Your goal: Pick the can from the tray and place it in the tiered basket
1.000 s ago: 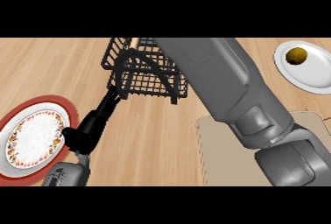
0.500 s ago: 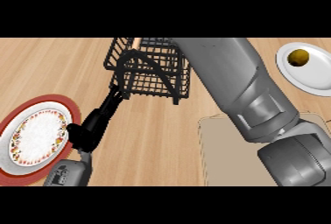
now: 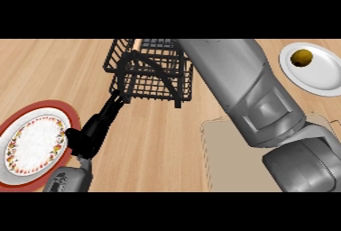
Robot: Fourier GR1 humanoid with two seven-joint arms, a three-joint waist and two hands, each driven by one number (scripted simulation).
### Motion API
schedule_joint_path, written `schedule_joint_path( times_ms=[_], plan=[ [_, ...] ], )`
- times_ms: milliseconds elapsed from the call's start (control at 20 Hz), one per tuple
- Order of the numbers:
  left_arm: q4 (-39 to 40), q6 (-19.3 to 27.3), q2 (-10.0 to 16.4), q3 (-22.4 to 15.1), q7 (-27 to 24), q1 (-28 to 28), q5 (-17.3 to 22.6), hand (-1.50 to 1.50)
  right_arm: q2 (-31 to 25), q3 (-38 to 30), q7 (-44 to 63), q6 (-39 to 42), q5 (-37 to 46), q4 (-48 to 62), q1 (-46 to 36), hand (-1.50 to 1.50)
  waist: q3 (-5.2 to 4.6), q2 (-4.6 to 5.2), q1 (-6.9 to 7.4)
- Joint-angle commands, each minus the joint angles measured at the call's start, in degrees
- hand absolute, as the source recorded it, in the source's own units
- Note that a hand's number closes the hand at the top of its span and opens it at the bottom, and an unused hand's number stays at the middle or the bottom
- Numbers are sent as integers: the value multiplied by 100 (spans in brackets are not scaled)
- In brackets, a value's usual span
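The black wire tiered basket (image 3: pixel 152 72) stands at the top centre of the wooden counter. A slim copper-coloured piece (image 3: pixel 136 45) shows at its far rim; whether it is the can I cannot tell. My grey right forearm (image 3: pixel 246 90) runs from the lower right up past the basket's right side and leaves the view at the top, so the right hand is hidden. My left hand (image 3: pixel 93 133) lies at the lower left with straight fingers pointing up at the basket's near left corner, holding nothing. The tan tray (image 3: pixel 220 158) lies at the lower right, partly under the right arm.
A white plate (image 3: pixel 326 76) with a small brown item (image 3: pixel 302 57) sits at the top right. A red-rimmed patterned plate (image 3: pixel 33 146) lies at the left edge, beside my left hand.
The right forearm has shifted slightly, reaching a little farther towards the top beside the basket. The left hand, basket and plates have stayed where they were.
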Motion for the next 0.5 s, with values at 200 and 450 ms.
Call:
schedule_joint_path(
  times_ms=[200, 450],
  plan=[
    [-76, 62, 25, 83, -77, 257, -5, 0, -555, 242, 12, -1719, 737, 126, 45, -150, -12, 4, -252],
    [-90, -4, 106, 193, -245, 495, 56, 0, -1206, -30, -621, -1918, 568, -608, 880, -150, 1, -36, -416]
  ],
)
